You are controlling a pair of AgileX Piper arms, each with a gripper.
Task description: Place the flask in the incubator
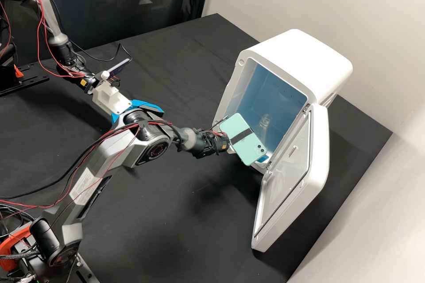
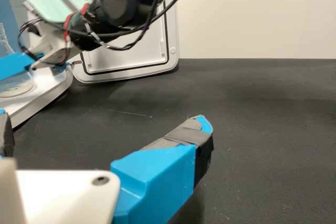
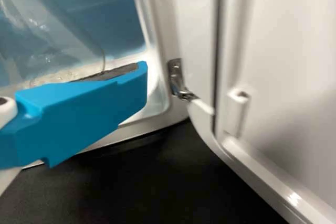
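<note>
Flask (image 3: 52, 30): clear glass, just inside the open mouth of the incubator (image 1: 305, 62), low down and near the hinge side. Whether its base rests on the floor of the chamber cannot be told.

Right end effector (image 2: 11, 65): reaches into the mouth and is closed on the flask, the dark pad of one blue finger (image 3: 79, 103) against the glass.

Door (image 1: 318, 154): swung fully open, standing beside the chamber.

Left end effector (image 2: 102, 129): low over the counter (image 1: 186, 212), well apart from the incubator, fingers wide, holding nothing.
</note>
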